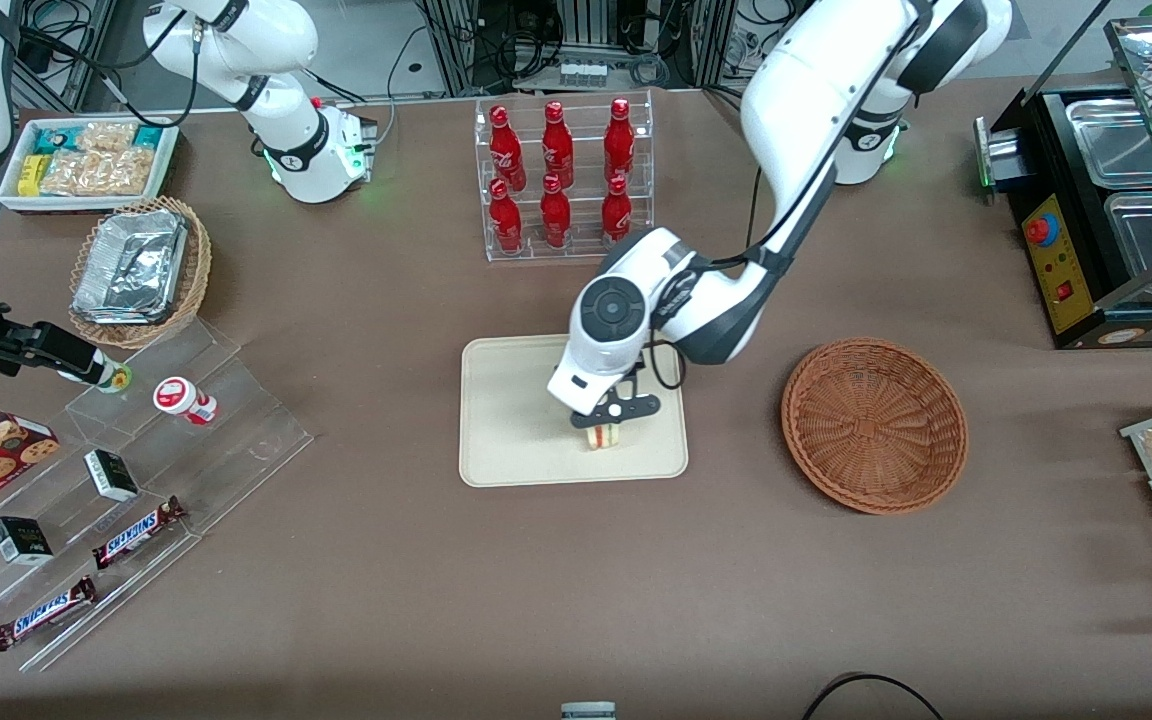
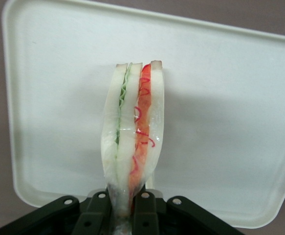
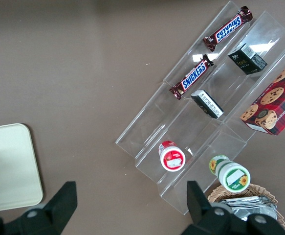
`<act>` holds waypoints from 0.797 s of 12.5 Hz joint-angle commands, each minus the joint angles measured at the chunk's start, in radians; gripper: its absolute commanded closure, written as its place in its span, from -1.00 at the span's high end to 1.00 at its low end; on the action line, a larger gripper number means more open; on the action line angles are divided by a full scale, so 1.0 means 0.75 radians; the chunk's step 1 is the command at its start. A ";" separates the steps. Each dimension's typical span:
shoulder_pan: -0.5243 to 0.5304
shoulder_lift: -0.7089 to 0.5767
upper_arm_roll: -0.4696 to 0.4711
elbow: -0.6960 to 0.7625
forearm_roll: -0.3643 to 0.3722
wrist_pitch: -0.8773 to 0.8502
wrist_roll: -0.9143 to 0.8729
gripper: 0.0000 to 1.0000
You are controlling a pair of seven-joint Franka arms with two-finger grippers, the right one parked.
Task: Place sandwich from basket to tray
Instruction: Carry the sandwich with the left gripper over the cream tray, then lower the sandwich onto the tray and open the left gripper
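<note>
- Gripper [image 1: 604, 424] on the working arm hangs over the tray [image 1: 506, 440], its two fingers [image 2: 99, 215] pinched tight on the sandwich [image 1: 603, 435].
- From the wrist camera, the sandwich [image 2: 132, 137] stands on edge between the fingers, cut side showing: pale bread, a green layer, a white layer and a red one, all under clear wrap.
- The tray [image 2: 230, 122] spreads out beneath it; whether the wedge already touches the tray I cannot tell.
- In the front view the sandwich sits over the part of the tray nearer the camera and toward the basket.
- The basket [image 1: 874, 425] lies on the brown worktop [image 1: 576, 600] just beside the tray, toward the working arm's end, with nothing in it.
- A clear rack of red bottles [image 1: 561, 175] stands farther from the front camera than the tray.
- Toward the parked arm's end I see a tan basket holding foil containers [image 1: 132, 265], a white bin of snacks [image 1: 86, 160], and clear steps carrying Snickers bars [image 1: 136, 530] and small boxes [image 1: 111, 474].
- A black food warmer [image 1: 1106, 200] sits at the working arm's end.
</note>
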 commanded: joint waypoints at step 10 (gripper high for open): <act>-0.072 0.114 0.023 0.130 0.027 -0.023 -0.122 -1.00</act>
